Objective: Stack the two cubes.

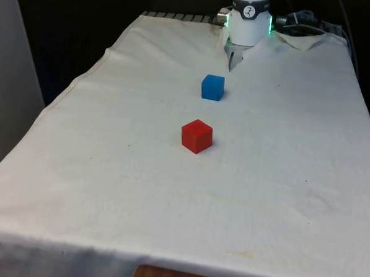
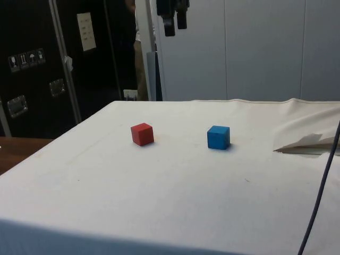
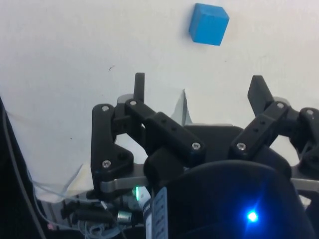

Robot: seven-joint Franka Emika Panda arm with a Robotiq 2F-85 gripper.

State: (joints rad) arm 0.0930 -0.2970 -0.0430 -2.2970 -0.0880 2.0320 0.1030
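Observation:
A red cube [image 1: 197, 136] [image 2: 142, 134] sits near the middle of the white cloth. A blue cube [image 1: 212, 87] [image 2: 218, 137] [image 3: 209, 24] rests a short way behind it, closer to the robot base [image 1: 249, 21]. The two cubes are apart and neither is on the other. My gripper [image 2: 175, 24] [image 3: 199, 89] hangs high above the table, well clear of both cubes. Its fingers [image 3: 139, 87] stand wide apart with nothing between them. In the wrist view the blue cube lies beyond the fingertips.
The cloth [image 1: 108, 190] is rumpled into a raised fold [image 1: 302, 39] [image 2: 303, 143] next to the robot base. A dark cable [image 2: 321, 196] hangs at the side view's right edge. The table's front edge [image 1: 184, 266] drops off near the camera.

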